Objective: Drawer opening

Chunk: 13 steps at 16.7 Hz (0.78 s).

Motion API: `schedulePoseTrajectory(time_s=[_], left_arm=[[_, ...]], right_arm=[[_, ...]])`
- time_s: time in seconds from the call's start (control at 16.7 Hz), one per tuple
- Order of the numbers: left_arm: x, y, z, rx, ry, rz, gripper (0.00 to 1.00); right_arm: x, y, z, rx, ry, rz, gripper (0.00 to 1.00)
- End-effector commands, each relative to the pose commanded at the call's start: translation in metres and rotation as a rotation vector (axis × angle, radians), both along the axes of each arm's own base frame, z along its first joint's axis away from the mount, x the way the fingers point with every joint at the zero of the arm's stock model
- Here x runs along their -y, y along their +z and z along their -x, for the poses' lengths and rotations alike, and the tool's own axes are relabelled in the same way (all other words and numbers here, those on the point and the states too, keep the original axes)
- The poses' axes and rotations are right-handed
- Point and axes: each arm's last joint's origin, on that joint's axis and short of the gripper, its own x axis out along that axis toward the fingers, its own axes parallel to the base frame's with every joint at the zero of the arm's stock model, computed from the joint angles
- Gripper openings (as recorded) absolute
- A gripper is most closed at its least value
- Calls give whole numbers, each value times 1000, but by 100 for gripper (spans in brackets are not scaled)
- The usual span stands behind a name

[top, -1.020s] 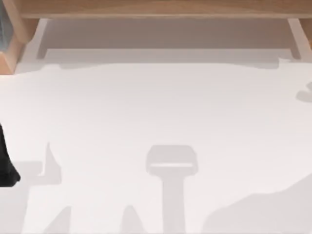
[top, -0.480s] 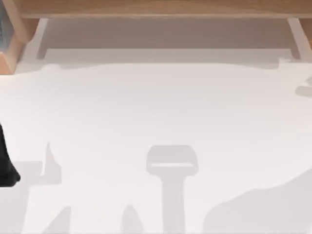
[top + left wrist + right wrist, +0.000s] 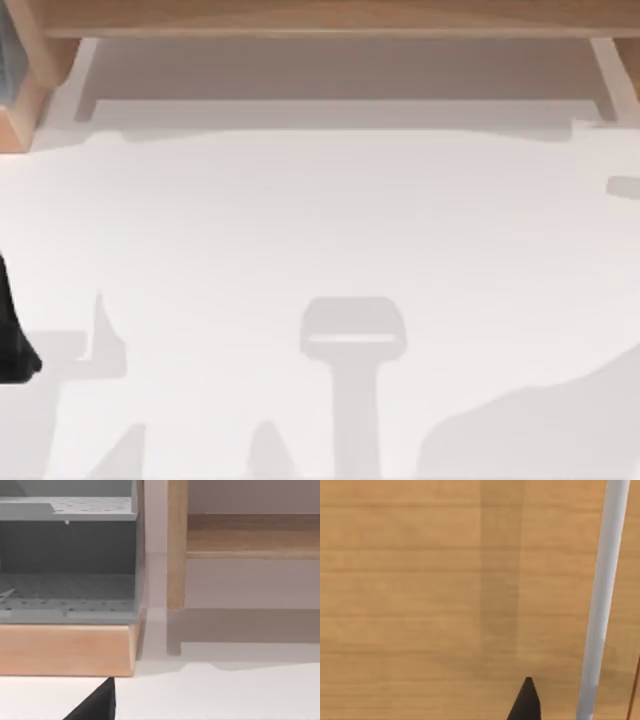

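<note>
The right wrist view looks straight at a light wooden drawer front (image 3: 445,580), very close. A slim silver bar handle (image 3: 602,595) runs across that front. A black tip of my right gripper (image 3: 527,702) pokes in just beside the handle, apart from it by a small gap. My left arm (image 3: 12,340) is a dark shape at the table's left edge in the top view. A black tip of my left gripper (image 3: 97,702) hangs over the white table in front of a wooden-based unit.
A long wooden shelf frame (image 3: 320,18) spans the back of the white table (image 3: 320,230), with pale legs at both ends. At the back left stands a grey perforated rack (image 3: 67,587) on a wooden base (image 3: 65,650), next to a wooden post (image 3: 177,545).
The small shadow at the table's right edge has flattened and shifted slightly, and the large shadow at the front right has crept a little. The left arm has not moved.
</note>
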Motion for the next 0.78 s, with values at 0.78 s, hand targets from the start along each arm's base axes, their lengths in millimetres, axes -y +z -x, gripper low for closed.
schedulePoseTrajectory(time_s=[0.78], left_arm=[[0, 0, 0, 0, 0, 0, 100]], right_arm=[[1, -1, 1, -2, -4, -3, 0]])
